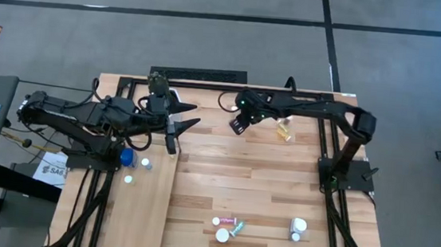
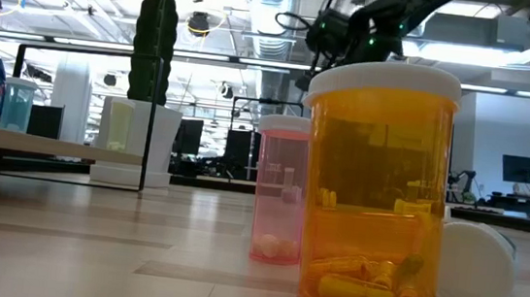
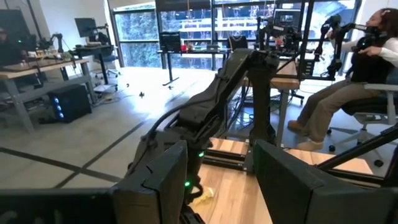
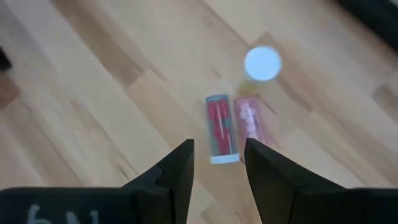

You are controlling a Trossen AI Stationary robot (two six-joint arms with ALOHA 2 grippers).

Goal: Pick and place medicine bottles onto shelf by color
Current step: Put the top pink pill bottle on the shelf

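The shelf [image 1: 141,212], a pale narrow board, lies flat along the table's left side. On it stand a blue bottle [image 1: 126,158] and two small white-capped ones [image 1: 146,164]. An amber bottle [image 1: 285,131] lies at the table's far side. Near the front edge, pink [image 1: 229,221] and green [image 1: 237,230] bottles lie on their sides among white-capped ones; white bottles [image 1: 299,225] sit to their right.

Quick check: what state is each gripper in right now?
Left gripper: open, holding nothing.
Right gripper: open, holding nothing, above the table.
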